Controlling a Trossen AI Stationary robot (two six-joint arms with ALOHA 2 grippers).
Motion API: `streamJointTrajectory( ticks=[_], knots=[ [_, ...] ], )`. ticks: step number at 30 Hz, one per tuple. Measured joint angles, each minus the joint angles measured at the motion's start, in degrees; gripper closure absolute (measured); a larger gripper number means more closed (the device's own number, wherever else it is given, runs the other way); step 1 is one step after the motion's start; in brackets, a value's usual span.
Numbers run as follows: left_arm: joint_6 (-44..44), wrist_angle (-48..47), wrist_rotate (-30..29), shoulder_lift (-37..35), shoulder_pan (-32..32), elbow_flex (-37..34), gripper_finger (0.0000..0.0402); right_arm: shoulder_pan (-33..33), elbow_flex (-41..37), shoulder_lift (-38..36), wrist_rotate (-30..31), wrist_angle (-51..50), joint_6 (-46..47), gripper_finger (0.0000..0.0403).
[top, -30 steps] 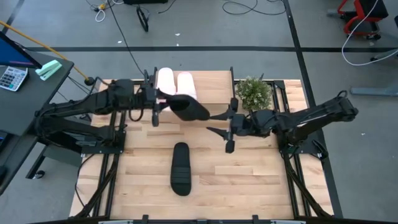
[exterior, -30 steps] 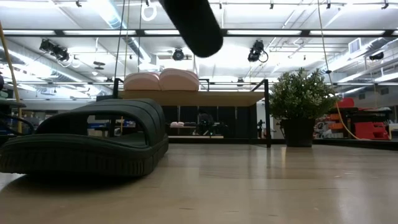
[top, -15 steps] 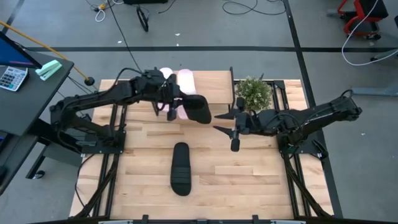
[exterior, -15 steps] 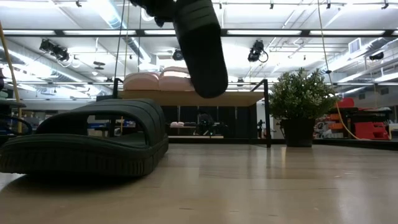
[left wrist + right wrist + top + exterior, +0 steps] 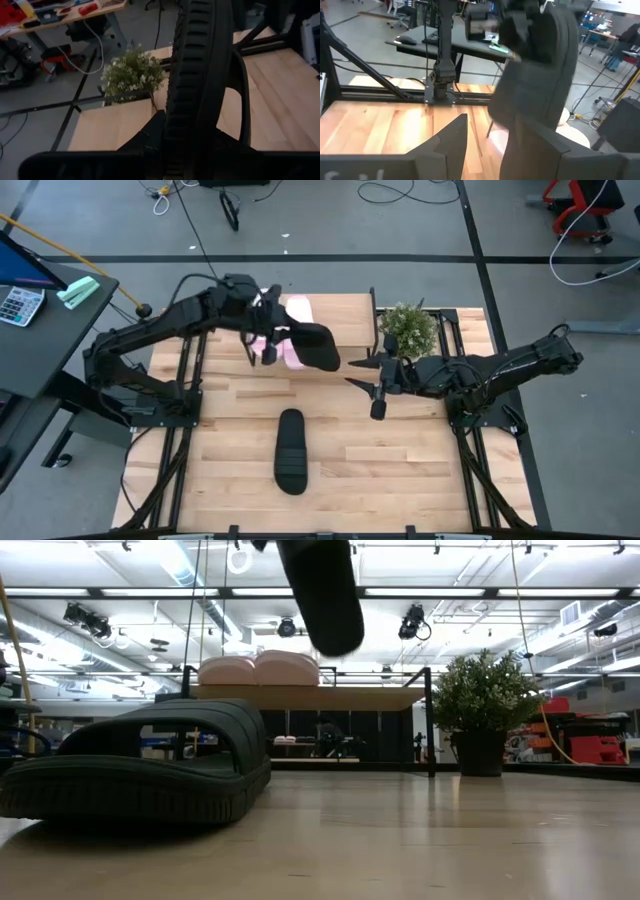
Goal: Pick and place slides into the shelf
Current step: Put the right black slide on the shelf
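My left gripper (image 5: 270,340) is shut on a black slide (image 5: 312,346), which hangs in the air over the shelf (image 5: 340,320) at the table's far side. That slide shows high in the low view (image 5: 322,590). Two pale pink slides (image 5: 285,315) lie sole down on the shelf's plank top (image 5: 330,697). The second black slide (image 5: 290,450) lies flat on the table, large in the low view (image 5: 140,770). My right gripper (image 5: 375,385) is open, level, just right of the held slide and apart from it. My left gripper pinches the black slide's sole near one end (image 5: 192,135) between its two fingers (image 5: 150,137), coming level from the table's left. The ribbed sole (image 5: 200,70) runs on past the fingers, strap to one side. The slide is lifted clear and tilted.
A small potted plant (image 5: 408,328) stands at the shelf's right end, also seen in the low view (image 5: 480,710). The slatted wooden tabletop (image 5: 400,460) lies bare to the left and right of the resting black slide. Dark frame rails run along both table sides.
My left gripper has carried the black slide toward the right and the far edge, over the shelf beside the pink slides. The slide dipped, rose again and turned from slanting to more lengthwise. My right gripper has drawn slightly right, away from it.
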Motion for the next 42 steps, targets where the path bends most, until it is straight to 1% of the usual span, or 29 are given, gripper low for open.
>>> streamJointTrajectory(
  ticks=[4, 6, 10, 14, 18, 21, 24, 26, 31, 33, 36, 39, 42],
  knots=[
    [0.4, -4.5, 1.4, 0.5, 1.9, 5.0, 0.0338, 0.0, 0.0, 0.0, 0.4, -0.6, 0.0, 0.0229],
    [0.0, -4.7, 1.8, 1.0, 2.9, 6.8, 0.0338, 0.0, 0.0, 0.0, 0.4, -0.6, 0.2, 0.0229],
    [-0.2, -8.5, 7.2, 3.4, 6.1, 11.7, 0.0338, 0.0, 0.0, 0.0, 0.4, -0.6, 0.3, 0.0229],
    [-0.1, -14.9, 8.0, 8.0, 8.3, 18.7, 0.0338, 0.0, 0.0, 0.0, 0.4, -0.6, 0.2, 0.0229],
    [-2.9, -21.0, 10.0, 13.9, 9.8, 25.9, 0.0338, -0.3, 0.0, 0.0, 0.4, -0.6, 0.0, 0.0229],
    [-5.0, -22.0, 14.5, 18.1, 10.5, 30.9, 0.0338, -0.8, 0.0, 0.0, 0.4, -0.7, 0.0, 0.0229],
    [-7.3, -22.3, 21.2, 22.2, 11.4, 36.6, 0.0338, -1.2, 0.0, 0.0, 0.4, -0.8, 0.0, 0.0229],
    [-7.9, -24.2, 23.7, 24.8, 12.1, 40.8, 0.0338, -1.3, 0.0, 0.0, 0.4, -1.1, 0.0, 0.0229],
    [-5.2, -34.9, 23.5, 30.6, 14.3, 49.7, 0.0338, -1.2, 0.0, 0.1, 0.3, -2.2, 0.5, 0.0229],
    [-3.3, -37.5, 23.5, 31.8, 14.9, 50.2, 0.0338, -1.3, 0.0, 0.5, 0.3, -2.4, 0.5, 0.0229],
    [-1.6, -38.0, 24.3, 32.7, 16.3, 50.3, 0.0338, -1.3, -0.1, 1.4, 0.2, -3.4, 0.4, 0.0229],
    [-1.0, -39.6, 27.5, 33.8, 18.0, 50.3, 0.0338, -1.2, -0.1, 2.6, 0.3, -5.0, -0.6, 0.0229],
    [-0.4, -40.6, 31.1, 34.8, 19.1, 50.3, 0.0338, -1.2, -0.1, 4.5, 0.4, -6.3, -5.1, 0.0229]
  ],
)
